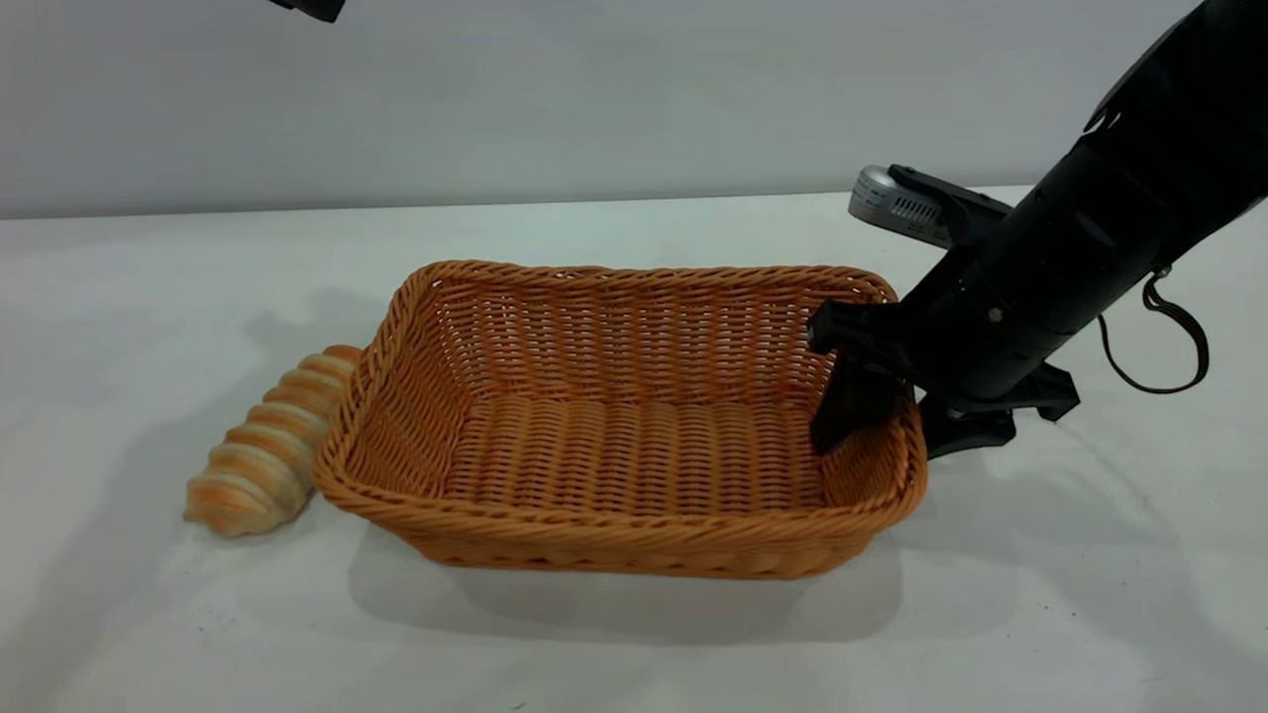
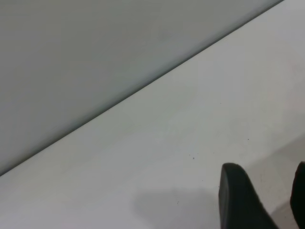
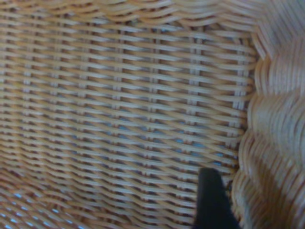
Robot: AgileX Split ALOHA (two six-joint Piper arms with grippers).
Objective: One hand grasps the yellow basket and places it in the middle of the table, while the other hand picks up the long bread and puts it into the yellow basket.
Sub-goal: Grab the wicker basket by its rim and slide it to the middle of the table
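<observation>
Centrally on the white counter [image 1: 1040, 594] stands the yellow basket [image 1: 624, 416], holding nothing, its right end wall loosely straddled by the right hand [image 1: 872, 421], one finger inside and the other outside the braided rim. Woven, stiff and probably light, it should slide or lift by that rim, though a one-sided hold may tilt it. Beside it, touching the outside of its left wall, lies the long bread [image 1: 265, 451], likely soft and best taken gently across its ridged middle; the left hand [image 2: 262, 200] hovers released over bare counter
</observation>
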